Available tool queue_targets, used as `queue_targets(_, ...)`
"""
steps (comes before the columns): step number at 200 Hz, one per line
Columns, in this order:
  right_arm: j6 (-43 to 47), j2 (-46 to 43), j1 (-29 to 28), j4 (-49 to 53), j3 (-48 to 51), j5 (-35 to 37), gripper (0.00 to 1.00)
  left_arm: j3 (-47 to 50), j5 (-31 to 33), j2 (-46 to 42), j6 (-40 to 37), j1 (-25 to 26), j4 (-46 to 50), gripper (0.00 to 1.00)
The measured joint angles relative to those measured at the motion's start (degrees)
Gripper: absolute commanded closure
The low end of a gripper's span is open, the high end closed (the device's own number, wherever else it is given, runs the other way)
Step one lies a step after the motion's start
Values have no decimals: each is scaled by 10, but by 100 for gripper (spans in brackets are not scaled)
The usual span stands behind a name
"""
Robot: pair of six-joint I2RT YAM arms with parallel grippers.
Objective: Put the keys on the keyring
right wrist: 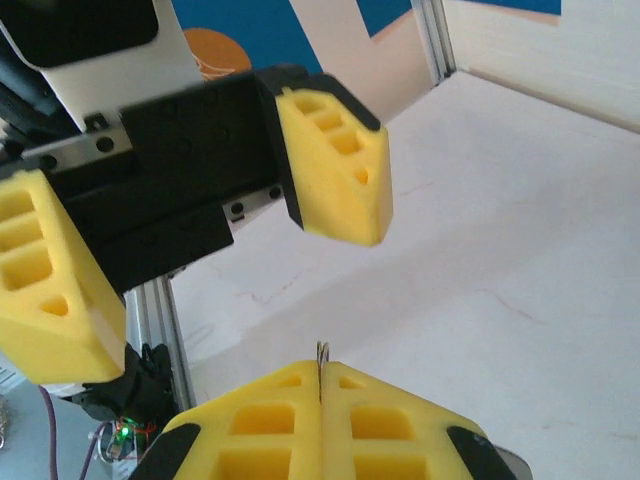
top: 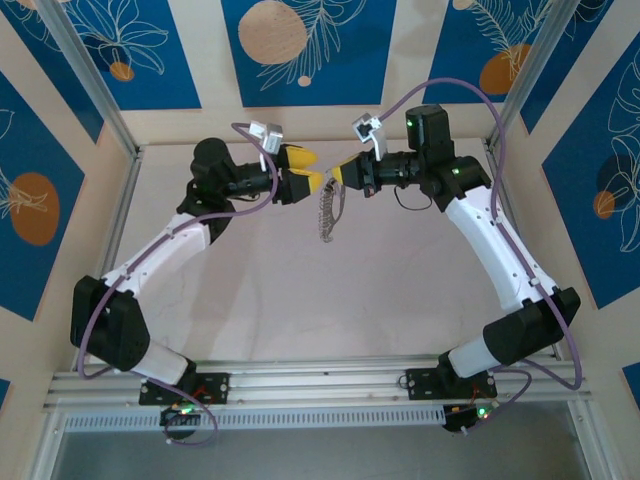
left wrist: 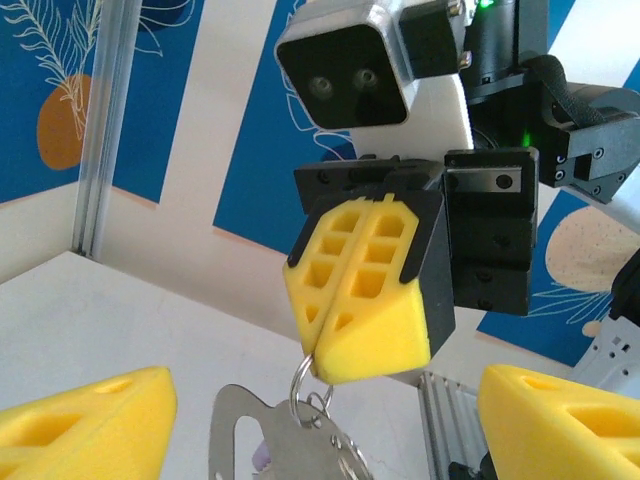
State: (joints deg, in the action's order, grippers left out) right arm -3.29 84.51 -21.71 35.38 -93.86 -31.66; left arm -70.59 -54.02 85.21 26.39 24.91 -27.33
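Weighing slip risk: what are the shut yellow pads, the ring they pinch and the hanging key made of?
Yellow cellular pads: matte, open cells, probably soft moulded plastic or foam.
Thin silvery wire ring: glinting, likely polished metal.
Flat pale silvery key: dull sheen, seemingly brushed metal.

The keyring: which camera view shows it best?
Left wrist: close and sharp, the keyring hangs pinched in the right end effector. Top external shows it small; right wrist, just a thin wire edge.

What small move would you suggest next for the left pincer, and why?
Probably bring the open left pincer to the keys hanging just beyond its fingertips: the shut right pincer pinches the keyring at its top, so the bunch dangles unsteadied.
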Motion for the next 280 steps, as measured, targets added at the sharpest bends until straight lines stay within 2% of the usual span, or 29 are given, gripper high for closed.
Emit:
queue_targets(68,30,-1,0,36,-9,13,100,-41,-33,12,-52,-4,85,28)
queue_targets(148,33,-16,0,29,-9,-11,100,-68,-71,49,-60,-5,115,32)
queue_targets(187,33,-20,0,15,-6,-30,100,-70,-86,55,-53,-5,108,32)
queue_targets(280,29,-20,0,4,9,-44,100,-70,-106,76,22,-5,24,33)
